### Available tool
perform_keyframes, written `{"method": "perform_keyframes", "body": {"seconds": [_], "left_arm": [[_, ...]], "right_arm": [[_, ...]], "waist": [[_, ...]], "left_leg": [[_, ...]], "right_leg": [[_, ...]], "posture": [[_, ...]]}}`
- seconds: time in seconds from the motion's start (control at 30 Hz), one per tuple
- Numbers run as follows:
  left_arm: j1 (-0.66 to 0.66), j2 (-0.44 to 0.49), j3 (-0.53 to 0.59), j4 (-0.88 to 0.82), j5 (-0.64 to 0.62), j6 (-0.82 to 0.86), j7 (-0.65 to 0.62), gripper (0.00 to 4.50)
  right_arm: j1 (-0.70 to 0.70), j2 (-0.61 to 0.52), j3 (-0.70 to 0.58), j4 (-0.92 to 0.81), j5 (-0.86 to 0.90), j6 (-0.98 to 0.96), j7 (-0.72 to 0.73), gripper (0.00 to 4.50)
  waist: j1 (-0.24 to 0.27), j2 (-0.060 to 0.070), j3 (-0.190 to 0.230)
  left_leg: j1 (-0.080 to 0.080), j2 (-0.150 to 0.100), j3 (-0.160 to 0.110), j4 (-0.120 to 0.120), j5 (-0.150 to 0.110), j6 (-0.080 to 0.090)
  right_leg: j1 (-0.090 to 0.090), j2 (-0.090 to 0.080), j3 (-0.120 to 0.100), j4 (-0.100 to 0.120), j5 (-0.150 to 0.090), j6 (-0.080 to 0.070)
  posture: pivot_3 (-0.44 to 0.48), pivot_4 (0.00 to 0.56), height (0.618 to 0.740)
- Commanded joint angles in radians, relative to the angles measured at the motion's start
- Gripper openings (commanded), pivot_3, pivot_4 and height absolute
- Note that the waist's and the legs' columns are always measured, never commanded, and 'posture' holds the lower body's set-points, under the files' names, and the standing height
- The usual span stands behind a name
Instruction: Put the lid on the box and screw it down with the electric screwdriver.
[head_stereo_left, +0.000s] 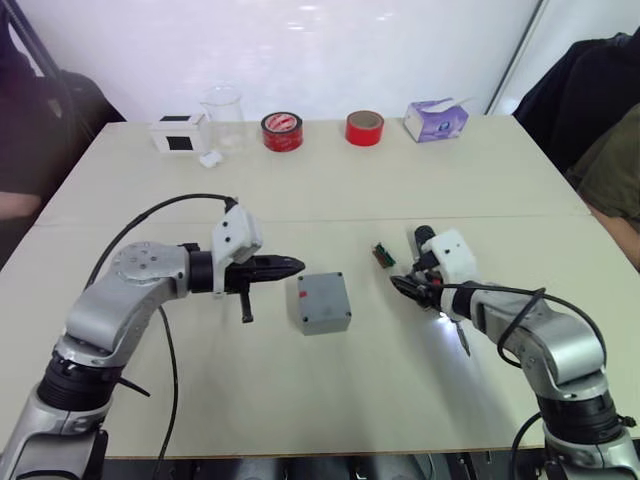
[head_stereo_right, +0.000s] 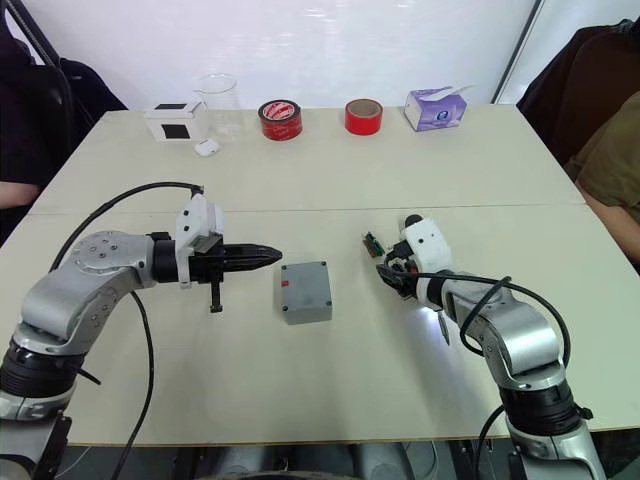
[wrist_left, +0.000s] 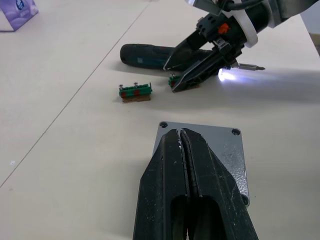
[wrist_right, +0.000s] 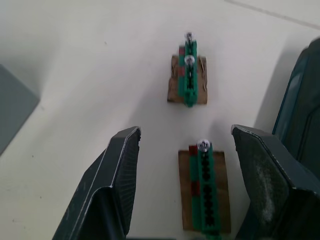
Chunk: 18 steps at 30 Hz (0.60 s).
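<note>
Left gripper (head_stereo_right: 265, 256) has its two fingers pressed together and holds nothing; it points at one grey box (head_stereo_right: 306, 291) with the lid (wrist_left: 220, 150) on it, at the table's (head_stereo_right: 330, 180) centre. Right gripper (wrist_right: 186, 165) is part open around one of two small green screw holders (wrist_right: 204, 192); the second holder (wrist_right: 188, 80) lies just beyond. One screwdriver (wrist_left: 145, 55), light on, lies beside the right gripper. Two red tape rolls (head_stereo_right: 281, 119) stand at the far edge.
</note>
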<state>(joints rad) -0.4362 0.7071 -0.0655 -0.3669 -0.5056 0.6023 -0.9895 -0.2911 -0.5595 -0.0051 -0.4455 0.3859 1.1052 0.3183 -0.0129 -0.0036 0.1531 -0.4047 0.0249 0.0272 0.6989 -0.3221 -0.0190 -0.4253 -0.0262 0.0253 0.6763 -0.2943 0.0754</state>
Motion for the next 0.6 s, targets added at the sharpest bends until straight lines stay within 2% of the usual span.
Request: {"method": "perform_keyframes", "body": {"seconds": [0.03, 0.37, 0.47, 0.6], "left_arm": [[-0.003, -0.003, 0.002, -0.034, -0.002, -0.004, 0.012, 0.00], [-0.002, -0.005, 0.000, -0.037, -0.008, -0.006, 0.013, 0.00], [-0.002, -0.006, 0.000, -0.039, -0.012, -0.006, 0.010, 0.00], [-0.004, -0.008, 0.002, -0.039, -0.014, -0.005, 0.012, 0.00]], "right_arm": [[-0.021, 0.003, -0.009, -0.015, -0.005, 0.006, -0.001, 2.98], [-0.025, 0.010, -0.008, -0.009, -0.011, 0.004, 0.005, 2.98], [-0.027, 0.014, -0.007, -0.004, -0.011, 0.005, 0.005, 2.31], [-0.031, 0.012, -0.004, 0.003, -0.014, 0.002, 0.008, 0.64]], "waist": [[0.000, 0.000, 0.000], [0.000, 0.000, 0.000], [-0.001, 0.000, 0.000], [-0.001, 0.000, 0.000]], "left_leg": [[0.000, 0.000, 0.000, 0.000, 0.000, 0.000], [0.000, 0.000, 0.000, 0.000, 0.000, 0.000], [0.000, 0.000, 0.000, 0.000, 0.000, 0.000], [0.000, 0.000, 0.000, 0.000, 0.000, 0.000]], "right_leg": [[0.000, 0.000, 0.000, 0.000, 0.000, 0.000], [0.000, 0.000, 0.000, 0.000, 0.000, 0.000], [0.000, 0.000, 0.000, 0.000, 0.000, 0.000], [0.000, 0.000, 0.000, 0.000, 0.000, 0.000]], "posture": [[0.000, 0.150, 0.740], [0.000, 0.150, 0.740], [0.000, 0.150, 0.740], [0.000, 0.150, 0.740]]}}
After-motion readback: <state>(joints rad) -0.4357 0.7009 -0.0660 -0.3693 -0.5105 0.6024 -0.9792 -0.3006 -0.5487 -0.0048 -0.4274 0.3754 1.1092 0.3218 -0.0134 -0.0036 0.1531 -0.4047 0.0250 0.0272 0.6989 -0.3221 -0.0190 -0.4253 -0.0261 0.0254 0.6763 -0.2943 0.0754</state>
